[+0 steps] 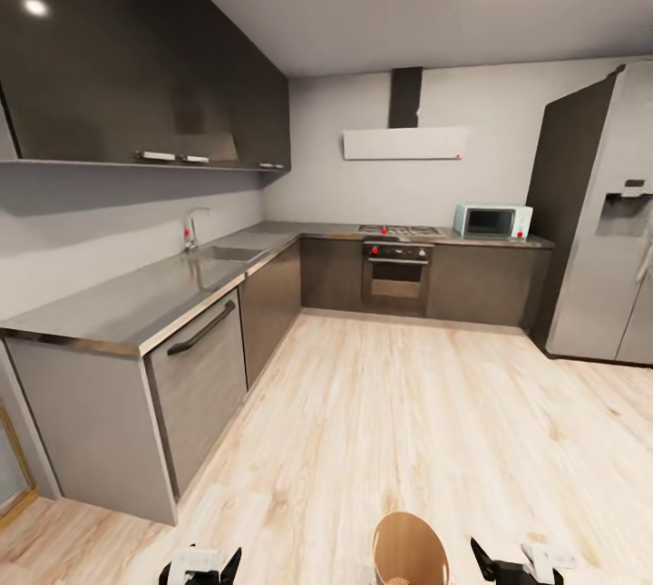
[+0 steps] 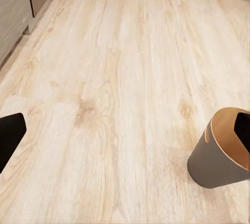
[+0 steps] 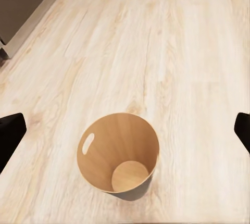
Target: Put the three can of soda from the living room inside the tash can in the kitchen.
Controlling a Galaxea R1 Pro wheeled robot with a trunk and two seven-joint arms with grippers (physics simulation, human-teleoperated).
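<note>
Left gripper (image 1: 205, 564): your left claw sits low at the near edge of the head view, jaws spread, nothing between them. In its own wrist view both dark fingertips (image 2: 10, 135) stand far apart, the left one over bare floor, the right one overlapping the bin's rim.
Right gripper (image 1: 511, 564): same story on your right side, jaws released and empty, its fingertips (image 3: 10, 133) wide at either side of its wrist view.
Bin (image 3: 119, 152): the trash can stands upright on the wood floor (image 1: 408, 422) between your two grippers, close to the robot. Your right wrist camera looks straight down into it; your left one sees it from the side (image 2: 221, 148), grey outside and coppery inside.
Bin contents: you can see the round bottom of the bin and its inner wall, and no can lies there.
Room: you are in the kitchen, with the counter (image 1: 136, 295) on your left, the oven (image 1: 396, 275) and microwave (image 1: 492, 220) ahead, and the fridge (image 1: 603, 222) on your right.
Progress: judging by the empty bin and empty jaws, none of the three soda cans has been dropped in, so all the fetching looks to be ahead of you.
Hard to see: the head view cuts off the bin's lower part and most of both grippers. A slot-like mark on the bin's inner wall may be a handle hole; you cannot be sure.
</note>
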